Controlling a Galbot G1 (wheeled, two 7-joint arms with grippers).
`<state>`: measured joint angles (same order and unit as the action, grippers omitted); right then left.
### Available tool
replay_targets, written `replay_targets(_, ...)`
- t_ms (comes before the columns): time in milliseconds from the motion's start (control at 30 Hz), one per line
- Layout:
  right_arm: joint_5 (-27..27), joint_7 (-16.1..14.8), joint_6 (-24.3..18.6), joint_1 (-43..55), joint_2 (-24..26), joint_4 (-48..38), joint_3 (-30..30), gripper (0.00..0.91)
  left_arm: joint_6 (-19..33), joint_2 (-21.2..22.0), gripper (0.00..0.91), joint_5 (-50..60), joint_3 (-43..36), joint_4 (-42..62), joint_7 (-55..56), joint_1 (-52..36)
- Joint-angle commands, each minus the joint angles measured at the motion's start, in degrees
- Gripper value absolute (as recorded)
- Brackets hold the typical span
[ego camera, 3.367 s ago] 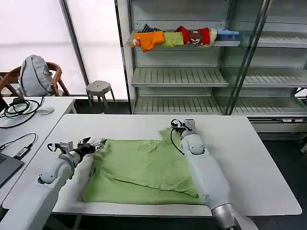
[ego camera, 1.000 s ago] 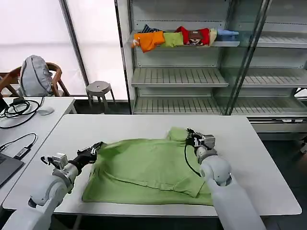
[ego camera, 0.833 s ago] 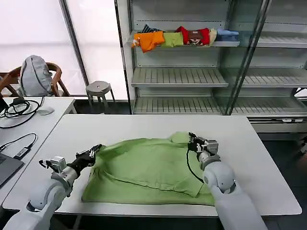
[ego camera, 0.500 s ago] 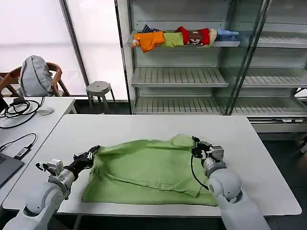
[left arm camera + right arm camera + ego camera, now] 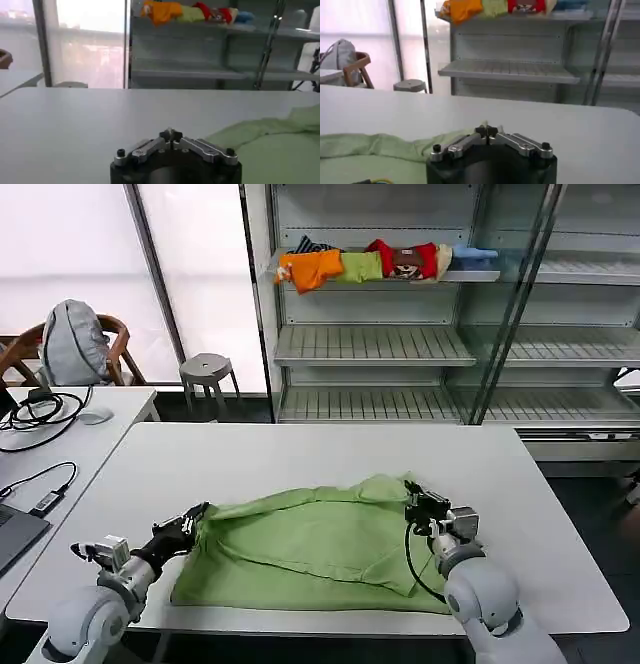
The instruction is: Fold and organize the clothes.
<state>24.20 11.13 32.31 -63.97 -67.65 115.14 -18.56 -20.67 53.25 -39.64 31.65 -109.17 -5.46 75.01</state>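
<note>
The clothes are one light green shirt (image 5: pixel 310 549), spread on the white table (image 5: pixel 300 449) with its far edge lifted and rumpled. My left gripper (image 5: pixel 190 521) is shut on the shirt's far left corner. My right gripper (image 5: pixel 414 500) is shut on the far right corner by the sleeve. In the left wrist view the left gripper (image 5: pixel 171 134) has its jaws pressed together, and green shirt cloth (image 5: pixel 270 147) lies beside it. In the right wrist view a sliver of green shows at the closed tips of the right gripper (image 5: pixel 488 129), with the shirt (image 5: pixel 380 145) trailing off to one side.
Behind the table a glass-fronted shelf unit (image 5: pixel 400 344) holds a row of orange, green, red and blue garments (image 5: pixel 375 262). To the left stands a second table (image 5: pixel 110 409) with cables (image 5: pixel 35 409), and beyond it a stool (image 5: pixel 205 369) and a chair with a grey bag (image 5: pixel 72 339).
Both grippers have drawn back toward the table's near edge, holding the shirt's far corners. The far edge has followed them and the cloth now bunches up.
</note>
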Motion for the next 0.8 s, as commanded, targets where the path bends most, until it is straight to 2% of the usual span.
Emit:
replay_targets(33, -0.15, 0.10, -0.03, -3.01, 0.03, 3.23, -0.29, 0.000, 0.23, -0.79, 0.020, -0.21, 1.46, -0.06, -0.09, 2.54)
replay_targets(800, -0.83, 1.46, 0.85, -6.98, 0.28, 5.97, -2.97, 0.000, 0.30, -2.93, 0.020, -1.12, 2.22, 1.29, -1.13, 1.75)
